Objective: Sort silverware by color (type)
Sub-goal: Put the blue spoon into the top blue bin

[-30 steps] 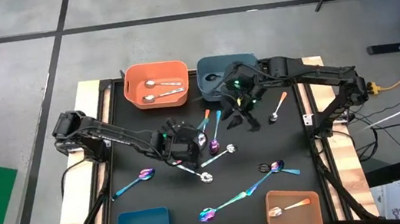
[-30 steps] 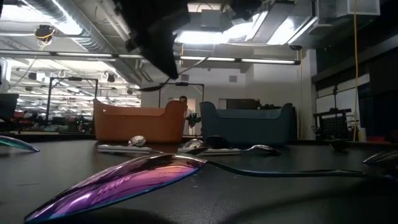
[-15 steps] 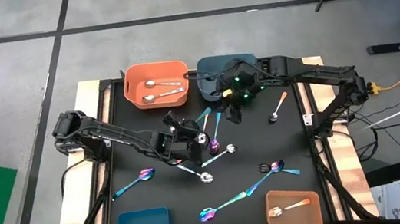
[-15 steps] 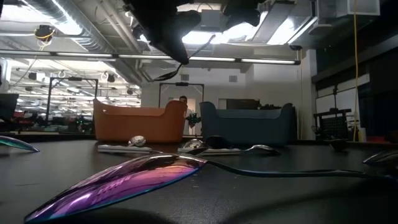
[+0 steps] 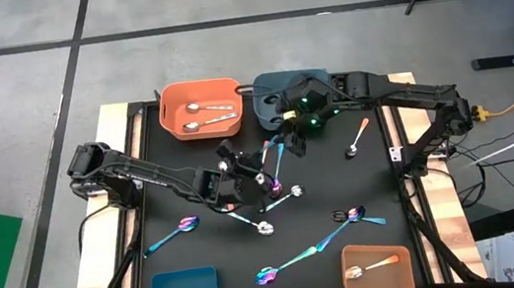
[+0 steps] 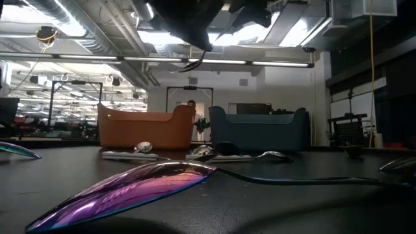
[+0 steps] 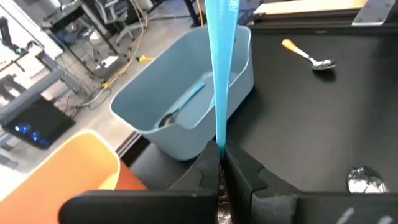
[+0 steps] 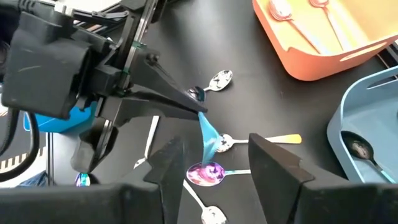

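Mid-desk, the left pincer [image 5: 242, 161] is clamped tight on the handle of a teal-handled spoon [image 7: 221, 68], lifted clear of the black desk [image 5: 382, 187], its handle pointing toward the blue bin [image 7: 186, 106]. That bin holds one dark spoon [image 7: 180, 109]. The right pincer [image 5: 294, 141], fingers spread wide and holding nothing, hovers just beside the blue bin. Two silver spoons [image 5: 206, 116] lie in the orange bin [image 5: 174, 115]. Other spoons lie scattered on the desk, among them an orange-handled spoon [image 5: 358, 138] and an iridescent spoon [image 6: 130, 185] nearest the low camera.
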